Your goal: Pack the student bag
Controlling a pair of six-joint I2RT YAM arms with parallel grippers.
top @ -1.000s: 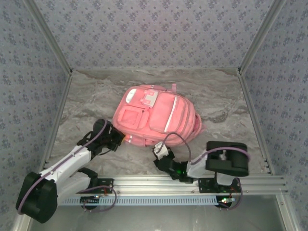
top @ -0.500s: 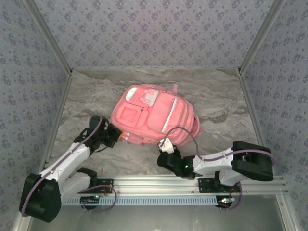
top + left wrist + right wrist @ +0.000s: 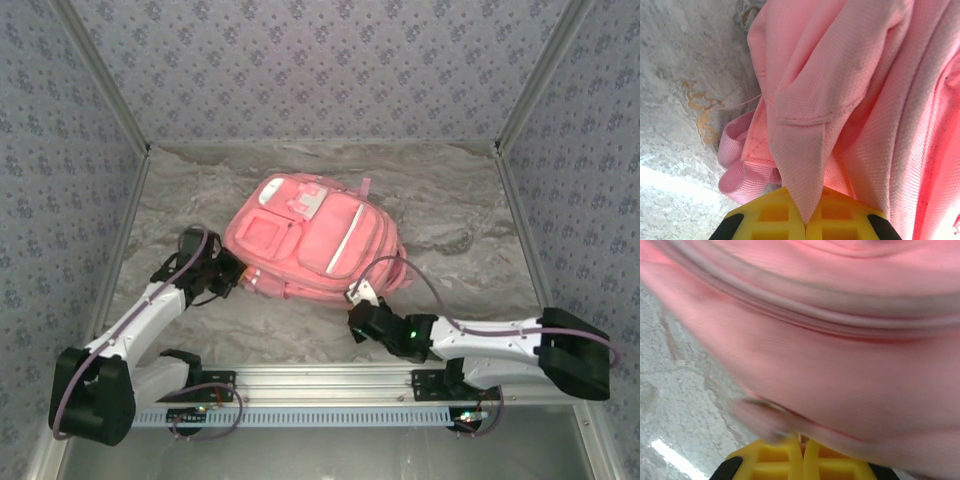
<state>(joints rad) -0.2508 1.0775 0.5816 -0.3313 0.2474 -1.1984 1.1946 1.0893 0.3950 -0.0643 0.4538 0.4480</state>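
Grasping a fold of the student bag (image 3: 315, 240) with the left pincer (image 3: 805, 226), clenched. Pinching its near edge with the right pincer (image 3: 801, 441), blurred, over the grey surface (image 3: 460, 230).

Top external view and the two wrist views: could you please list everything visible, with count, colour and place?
student bag: 1, pink with white trim, middle of the table
table: 1, grey marbled, under everything
walls: 3, blue-grey patterned, left, back, right
rail: 1, silver, near edge
arms: 2, white and black, near corners
left claw: 1, yellow pads, shut on a bag fold
right claw: 1, yellow pads, shut at bag's near edge
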